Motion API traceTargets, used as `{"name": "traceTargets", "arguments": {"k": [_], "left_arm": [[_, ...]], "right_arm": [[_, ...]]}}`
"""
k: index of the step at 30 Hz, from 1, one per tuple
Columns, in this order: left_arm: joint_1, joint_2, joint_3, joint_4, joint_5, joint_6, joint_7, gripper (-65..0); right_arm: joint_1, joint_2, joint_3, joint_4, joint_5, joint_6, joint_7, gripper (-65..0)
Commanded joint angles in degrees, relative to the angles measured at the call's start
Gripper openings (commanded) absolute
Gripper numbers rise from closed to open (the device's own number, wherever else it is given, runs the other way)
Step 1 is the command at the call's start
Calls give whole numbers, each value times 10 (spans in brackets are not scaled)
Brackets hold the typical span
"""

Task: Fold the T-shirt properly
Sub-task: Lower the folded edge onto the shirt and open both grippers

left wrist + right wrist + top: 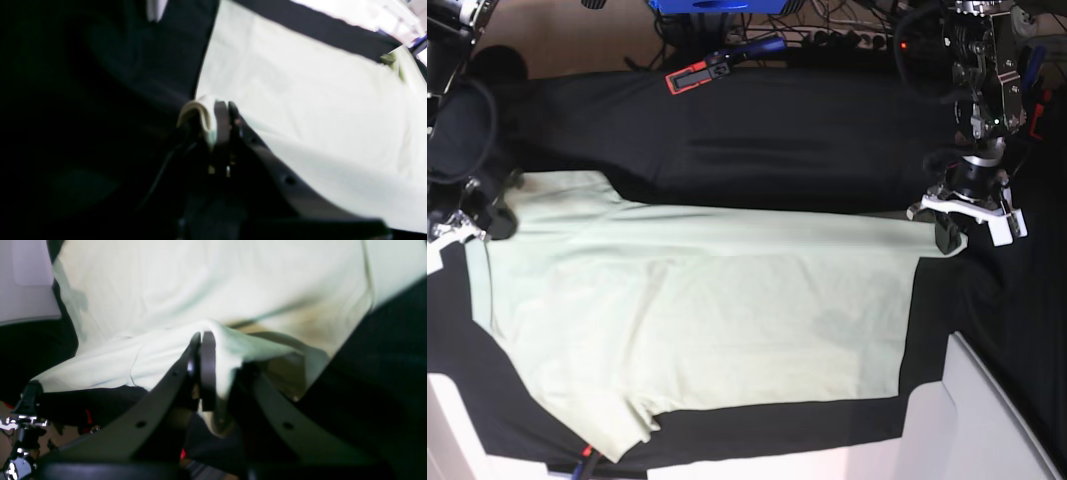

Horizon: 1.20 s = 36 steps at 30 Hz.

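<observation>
Pinched between the pressed-together jaws of the right gripper (201,340) is a bunched fold of the T-shirt (697,320), at nine o'clock in the base view. At three o'clock the left gripper (222,106) likewise clamps a corner of the mint-green fabric. Between them the shirt lies spread across the black table cloth (777,130).
</observation>
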<state>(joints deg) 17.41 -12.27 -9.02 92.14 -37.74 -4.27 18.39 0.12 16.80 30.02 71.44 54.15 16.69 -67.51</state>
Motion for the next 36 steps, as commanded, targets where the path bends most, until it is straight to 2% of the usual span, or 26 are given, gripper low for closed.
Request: {"name": "traceTargets", "arguments": {"k": [1, 8, 15, 18, 21, 30, 36], "left_arm": [[2, -8, -4, 17, 0, 4, -18, -650], [53, -4, -6, 66, 104, 4, -19, -650], [89, -8, -5, 100, 109, 4, -16, -650], [102, -8, -5, 99, 109, 4, -16, -650], [114, -8, -6, 99, 109, 4, -17, -650], [153, -8, -10, 99, 110, 4, -20, -650], [159, -8, -9, 94, 110, 4, -20, -650]], "right_arm": [[-8, 13, 18, 10, 6, 1, 6, -649], [-76, 11, 49, 67, 7, 4, 1, -649], [-106, 10, 98, 83, 7, 4, -31, -649], [-114, 9, 98, 83, 7, 4, -38, -649], [-125, -10, 97, 83, 7, 4, -37, -649], [-158, -19, 95, 83, 6, 4, -36, -649], [-190, -43, 98, 81, 5, 4, -33, -649]]}}
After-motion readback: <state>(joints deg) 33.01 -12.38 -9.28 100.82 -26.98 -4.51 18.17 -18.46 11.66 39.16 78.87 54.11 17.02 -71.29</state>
